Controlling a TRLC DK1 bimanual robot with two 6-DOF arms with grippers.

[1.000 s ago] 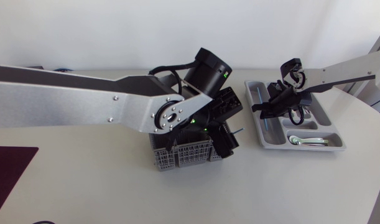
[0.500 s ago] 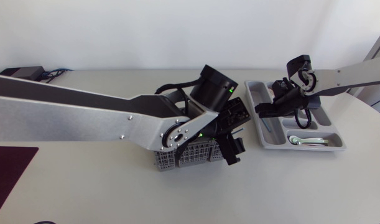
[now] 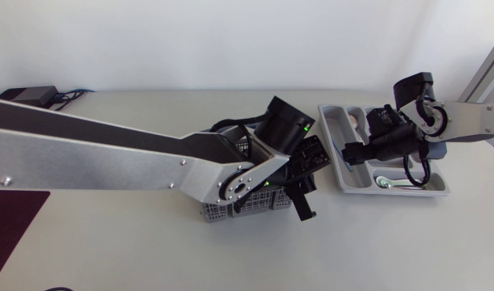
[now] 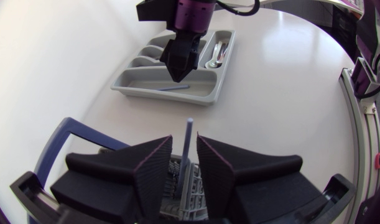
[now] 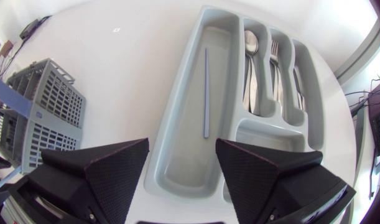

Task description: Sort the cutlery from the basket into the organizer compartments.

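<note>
Between the slightly parted fingers (image 4: 155, 168) of the left gripper (image 4: 185, 139), a thin blue-grey stick (image 4: 188, 134) is seen standing upright out of the grey basket (image 3: 222, 213), with a gap on either side, so it is not clamped. At about three o'clock from the basket on the white bench (image 3: 376, 242) the grey organizer (image 5: 196, 168) is set, with a second stick (image 5: 206, 93) laid lengthwise in its long compartment and a spoon (image 5: 250, 56) and a fork (image 5: 275, 56) in the narrower ones beside it. Over that long compartment the right gripper (image 5: 181, 146) is held with its fingers spread wide.
</note>
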